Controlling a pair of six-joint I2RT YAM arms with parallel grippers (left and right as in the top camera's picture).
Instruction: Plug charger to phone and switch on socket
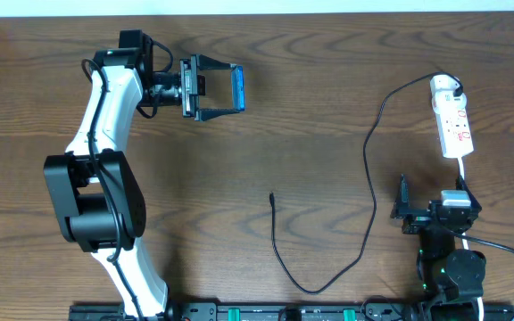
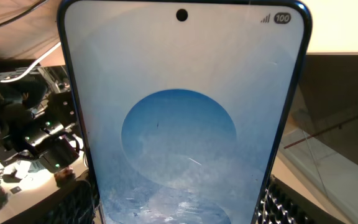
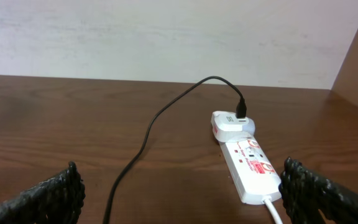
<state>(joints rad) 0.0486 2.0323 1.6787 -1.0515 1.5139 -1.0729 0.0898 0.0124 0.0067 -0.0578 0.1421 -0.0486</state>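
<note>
My left gripper (image 1: pixel 230 89) is shut on the phone (image 1: pixel 238 82), holding it off the table at the back left. In the left wrist view the phone (image 2: pixel 182 124) fills the frame with its blue screen toward the camera, and a finger (image 2: pixel 288 205) presses on each long edge. The white socket (image 1: pixel 453 120) lies at the far right. The charger (image 1: pixel 368 160) runs from a white adapter (image 3: pixel 229 123) on the socket across the table, and its small tip (image 1: pixel 272 196) lies loose mid-table. My right gripper (image 1: pixel 431 198) stands open just short of the socket (image 3: pixel 248 165), holding nothing.
The socket's white cord (image 3: pixel 273 210) runs back beside my right finger (image 3: pixel 328 193). The charger cable (image 3: pixel 145 137) loops over the wood between the two arms. A wall (image 3: pixel 166 37) stands behind the table, and a black rail (image 1: pixel 266 312) lines the front edge.
</note>
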